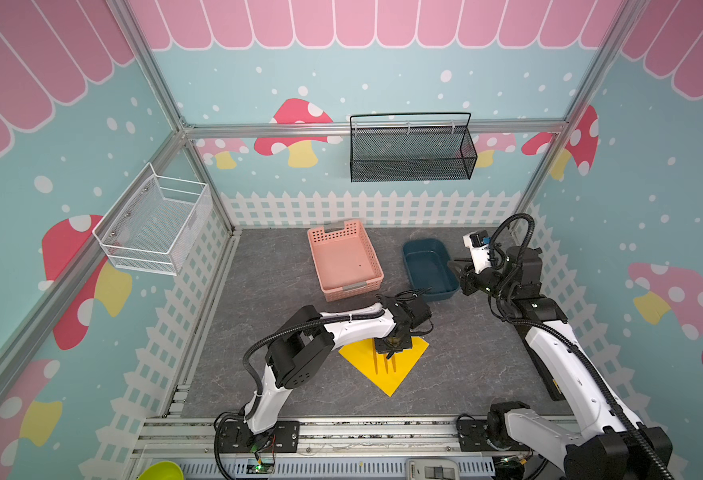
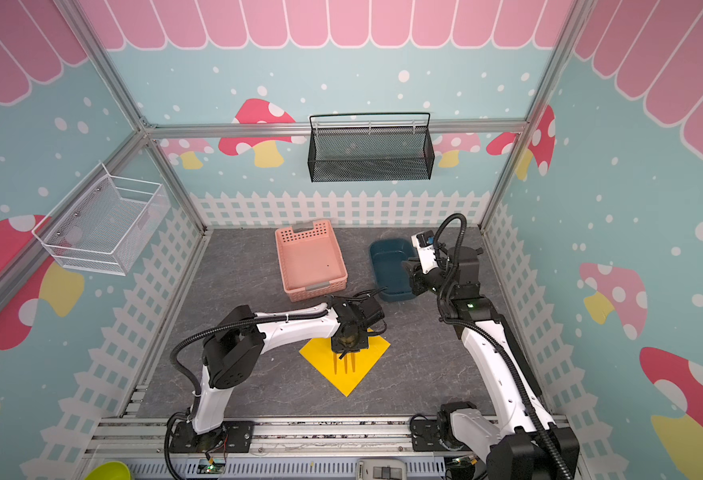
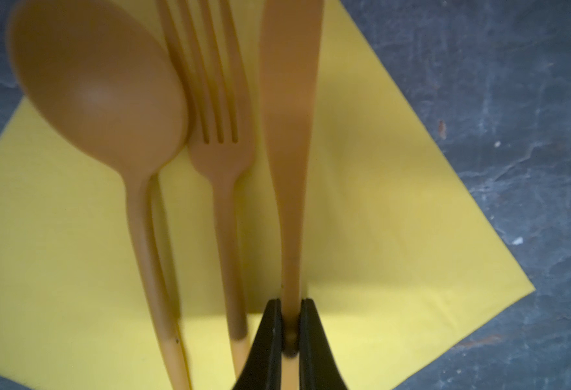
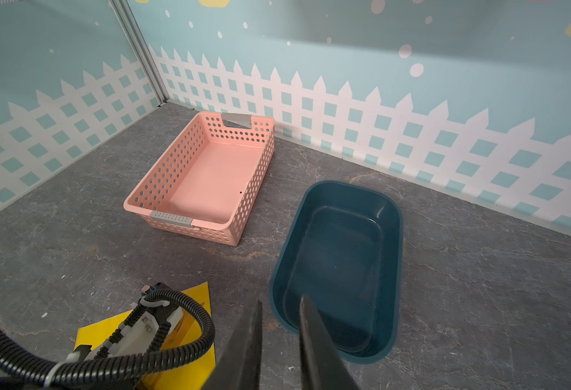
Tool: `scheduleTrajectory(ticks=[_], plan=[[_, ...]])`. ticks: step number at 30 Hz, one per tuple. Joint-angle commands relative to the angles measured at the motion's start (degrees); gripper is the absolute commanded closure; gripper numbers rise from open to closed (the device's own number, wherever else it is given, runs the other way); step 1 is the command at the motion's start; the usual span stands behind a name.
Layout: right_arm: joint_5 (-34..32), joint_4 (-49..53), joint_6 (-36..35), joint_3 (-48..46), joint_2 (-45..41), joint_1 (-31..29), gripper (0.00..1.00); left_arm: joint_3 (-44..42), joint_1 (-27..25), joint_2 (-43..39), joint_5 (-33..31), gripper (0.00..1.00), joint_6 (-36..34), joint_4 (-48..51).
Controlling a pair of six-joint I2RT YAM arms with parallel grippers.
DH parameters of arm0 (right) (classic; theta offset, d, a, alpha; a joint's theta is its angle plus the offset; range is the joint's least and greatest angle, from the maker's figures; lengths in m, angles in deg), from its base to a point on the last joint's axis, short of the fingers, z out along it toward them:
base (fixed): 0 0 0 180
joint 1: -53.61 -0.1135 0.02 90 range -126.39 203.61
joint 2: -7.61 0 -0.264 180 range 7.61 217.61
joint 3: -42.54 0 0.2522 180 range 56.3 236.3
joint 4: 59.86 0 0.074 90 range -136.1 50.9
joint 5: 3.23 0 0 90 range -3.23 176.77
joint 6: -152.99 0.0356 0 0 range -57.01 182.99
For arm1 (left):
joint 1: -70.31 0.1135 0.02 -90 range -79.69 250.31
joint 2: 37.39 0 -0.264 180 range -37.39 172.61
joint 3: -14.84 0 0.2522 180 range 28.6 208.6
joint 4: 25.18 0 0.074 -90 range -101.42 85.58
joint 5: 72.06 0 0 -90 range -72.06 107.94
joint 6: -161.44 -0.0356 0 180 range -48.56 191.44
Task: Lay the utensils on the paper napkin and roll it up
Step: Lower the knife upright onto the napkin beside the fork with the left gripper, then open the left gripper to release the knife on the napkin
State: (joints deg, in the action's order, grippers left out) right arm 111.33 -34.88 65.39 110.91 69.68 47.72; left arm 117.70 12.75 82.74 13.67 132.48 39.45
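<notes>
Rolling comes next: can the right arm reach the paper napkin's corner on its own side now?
Probably yes. The right claw hangs empty by the blue tub, with only bare tabletop between it and that paper napkin corner. The left claw, shut on the knife, sits further in.

On the paper napkin (image 3: 395, 219) the spoon (image 3: 102, 94), fork (image 3: 220, 152) and knife (image 3: 289, 135) are lying side by side.
The fork is lying between the spoon and the knife, and the left gripper (image 3: 290, 304) is sitting at the knife's handle end. In both top views the napkin is lying corner-on at the front middle of the table (image 1: 258, 291). The perforated basket (image 1: 347, 291) is standing behind it, with the tub (image 1: 435, 296) just beside the basket on the right. The right gripper (image 4: 281, 299) is hanging by the tub's right rim. A wire basket (image 1: 142, 249) is hanging on the left wall and a mesh rack (image 1: 412, 166) on the back wall.
</notes>
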Motion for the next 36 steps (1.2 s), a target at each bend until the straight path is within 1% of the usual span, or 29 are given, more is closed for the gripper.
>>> scheduleTrajectory(ticks=[1, 14, 26, 28, 33, 35, 36], plan=[[1.10, 0.33, -0.73, 0.51, -1.11, 0.39, 0.78, 1.25, -0.28, 0.53, -0.95, 0.88, 1.59, 1.07], [1.00, 0.31, -0.76, 0.32, -1.42, 0.38, 0.78, 1.68, -0.27, 0.02, -2.03, 0.83, 1.44, 2.13], [1.05, 0.30, -0.72, 0.28, -1.51, 0.43, 0.78, 2.61, -0.35, -0.37, -2.90, 0.83, 0.52, 3.48], [0.85, 0.37, -0.82, 0.23, -1.68, 0.37, 0.78, 3.28, -0.32, -1.16, -3.91, 0.82, -0.18, 4.23], [0.58, 0.36, -0.48, 0.08, -1.54, 0.40, 0.76, 6.53, -0.33, -4.94, -8.93, 0.80, -2.51, 8.11], [-0.49, 0.08, 0.98, -0.09, -0.92, 0.36, 0.70, 6.85, -0.17, -6.83, -10.77, 0.80, -3.40, 8.59], [-1.71, -0.28, 1.87, -0.22, -0.60, 0.38, 0.69, 6.73, 0.02, -8.03, -11.75, 0.81, -3.97, 8.72]])
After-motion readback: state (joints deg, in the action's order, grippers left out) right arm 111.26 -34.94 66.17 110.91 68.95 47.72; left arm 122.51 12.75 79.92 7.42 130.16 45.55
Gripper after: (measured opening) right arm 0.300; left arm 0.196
